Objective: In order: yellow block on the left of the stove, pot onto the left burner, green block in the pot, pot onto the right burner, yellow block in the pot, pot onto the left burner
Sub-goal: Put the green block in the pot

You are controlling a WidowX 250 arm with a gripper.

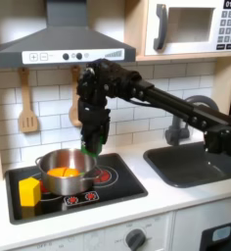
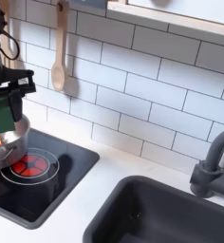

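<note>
End effector low at the steel pot's rim, yellow block on the stove's near corner.

In the first exterior view we see the black end effector [image 1: 92, 138] hanging at the far right rim of the round shiny steel pot [image 1: 67, 169]; whether its jaws are spread or pinched we cannot tell. The pot sits on the flat glossy black stove [image 1: 127, 182], with something orange inside. Just beside the pot, toward the first exterior view's right, lies the burner of red rings with a bright red middle [image 1: 101, 176]. The small plain yellow block [image 1: 28, 191] rests on the stove near the first exterior view's left edge, close to the pot. In the second exterior view the pot [image 2: 9, 144] stands beside the red burner [image 2: 27, 167].
</note>
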